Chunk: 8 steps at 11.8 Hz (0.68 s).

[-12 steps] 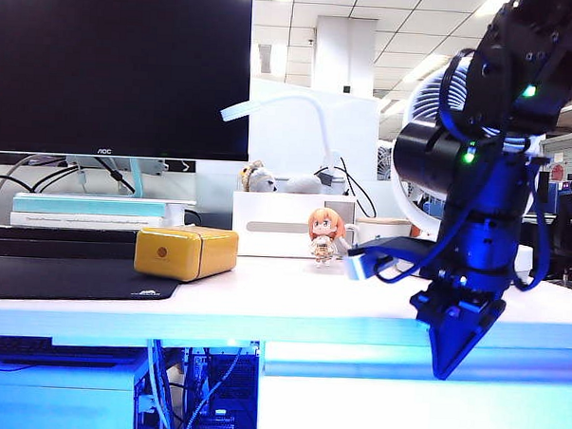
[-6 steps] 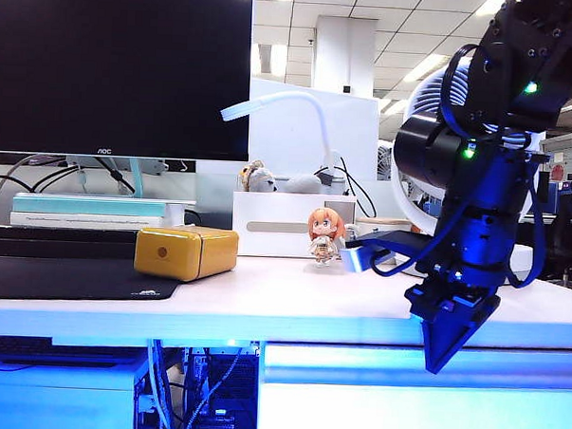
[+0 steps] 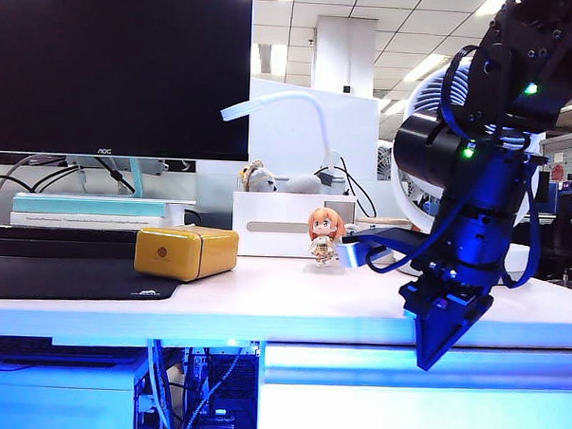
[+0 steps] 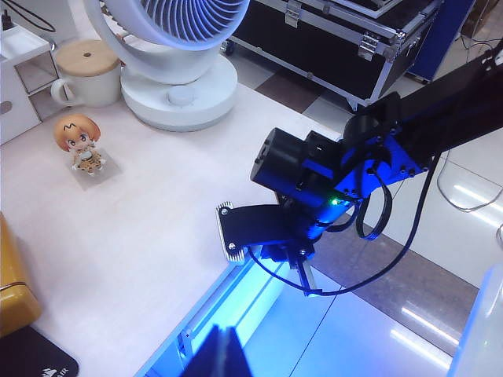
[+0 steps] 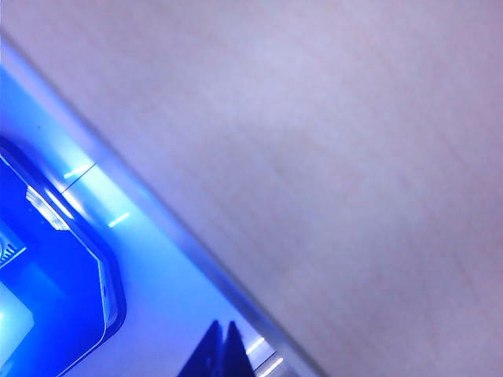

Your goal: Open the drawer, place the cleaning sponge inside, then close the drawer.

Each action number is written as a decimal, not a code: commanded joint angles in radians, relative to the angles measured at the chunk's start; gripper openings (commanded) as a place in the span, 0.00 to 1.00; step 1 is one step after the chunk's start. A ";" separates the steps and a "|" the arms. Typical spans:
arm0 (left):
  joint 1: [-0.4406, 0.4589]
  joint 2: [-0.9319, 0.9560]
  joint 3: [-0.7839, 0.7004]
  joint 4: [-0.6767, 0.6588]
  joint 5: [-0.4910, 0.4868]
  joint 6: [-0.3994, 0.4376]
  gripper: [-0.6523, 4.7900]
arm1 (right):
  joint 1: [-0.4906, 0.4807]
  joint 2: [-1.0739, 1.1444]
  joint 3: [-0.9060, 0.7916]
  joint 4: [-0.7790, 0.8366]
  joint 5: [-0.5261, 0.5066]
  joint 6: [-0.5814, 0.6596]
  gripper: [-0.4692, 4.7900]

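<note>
The right gripper (image 3: 437,349), pinched nearly shut, has slid a little toward nine o'clock and lifted since a moment ago, so its pointy black tip now sits at the top edge of the smooth, flat, blue-lit drawer (image 3: 410,410); I think it is getting ready to pull it open. The soft yellow sponge is not in any picture. The left gripper (image 4: 224,353) shows only as a dark tip, and it is shut.
</note>
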 commanded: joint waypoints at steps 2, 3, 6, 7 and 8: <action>0.001 -0.002 0.004 0.013 0.003 0.004 0.11 | 0.001 0.004 0.004 0.006 -0.063 0.002 0.08; 0.001 -0.002 0.004 0.013 0.003 0.004 0.11 | 0.001 0.009 0.002 0.004 -0.064 0.001 0.08; 0.001 -0.002 0.004 0.013 0.003 0.004 0.11 | 0.000 0.042 0.003 0.040 -0.053 0.002 0.08; 0.001 -0.002 0.004 0.013 0.003 0.004 0.11 | 0.000 0.049 0.003 0.054 -0.036 0.002 0.08; 0.001 -0.002 0.004 0.013 0.003 0.004 0.11 | 0.000 0.054 0.003 0.081 -0.003 0.002 0.08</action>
